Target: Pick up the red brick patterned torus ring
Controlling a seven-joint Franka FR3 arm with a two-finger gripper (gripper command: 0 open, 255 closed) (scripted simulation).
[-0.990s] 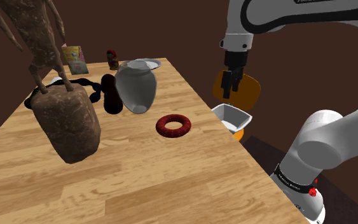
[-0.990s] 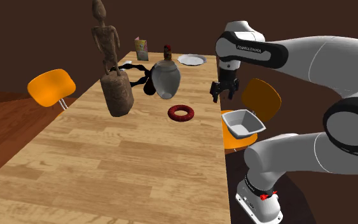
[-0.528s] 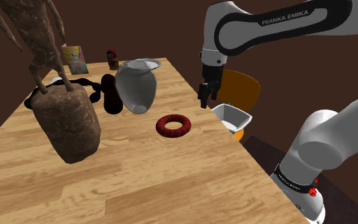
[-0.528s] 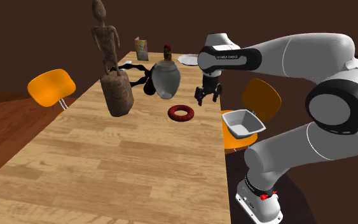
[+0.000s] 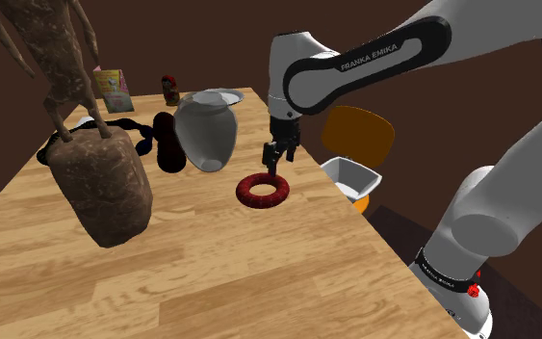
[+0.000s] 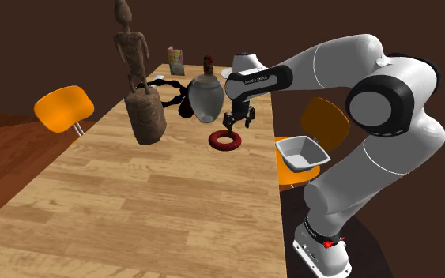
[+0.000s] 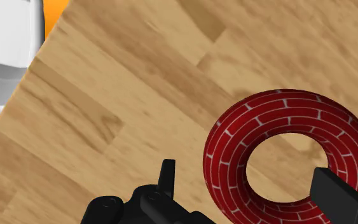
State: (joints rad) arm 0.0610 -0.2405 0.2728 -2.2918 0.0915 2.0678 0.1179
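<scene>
Shoulder view: the red brick-patterned ring lies flat on the tabletop, near the grey vase, on the vase's side toward the white bowl. The jaws hang just above the ring's rim, lower than the vase's mouth

Second exterior view: the ring sits close beside the vase, with the jaws over it

Wrist view: the jaws stand spread, their fingers straddling one side of the ring, gripping nothing
</scene>
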